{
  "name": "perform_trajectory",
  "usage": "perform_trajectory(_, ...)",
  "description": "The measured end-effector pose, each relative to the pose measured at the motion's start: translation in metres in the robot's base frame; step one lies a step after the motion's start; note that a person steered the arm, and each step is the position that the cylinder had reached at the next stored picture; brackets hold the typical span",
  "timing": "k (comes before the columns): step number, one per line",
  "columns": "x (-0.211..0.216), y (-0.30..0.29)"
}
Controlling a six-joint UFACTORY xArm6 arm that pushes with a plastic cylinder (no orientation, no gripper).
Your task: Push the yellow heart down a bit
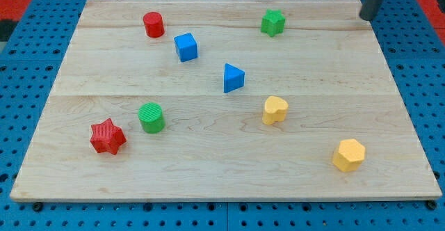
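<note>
Yellow heart (275, 110) sits mid-tabletop (208, 168); my tip (366, 17) waits at the view's top right, well apart, not yet above it for pushing down. No pincer exists here.

No legible text — none anywhere.

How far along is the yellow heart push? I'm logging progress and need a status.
Nothing looks done yet: the yellow heart sits right of the board's centre, with no contact. In hand: my tip is at the view's top right corner, far from every block, well above and right of the heart. Left: bring the tip to just above the heart, then push it a little toward the view's bottom.
</note>
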State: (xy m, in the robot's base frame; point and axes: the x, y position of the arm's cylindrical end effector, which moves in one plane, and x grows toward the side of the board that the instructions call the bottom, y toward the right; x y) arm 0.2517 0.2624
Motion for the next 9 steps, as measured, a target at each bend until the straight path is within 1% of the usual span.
perform_trajectory(1, 0.000, -0.068)
perform_trajectory(5, -0.008, -0.073)
perform_trajectory(7, -0.008, -0.089)
perform_trajectory(8, 0.021, -0.070)
perform_trajectory(9, 0.081, -0.069)
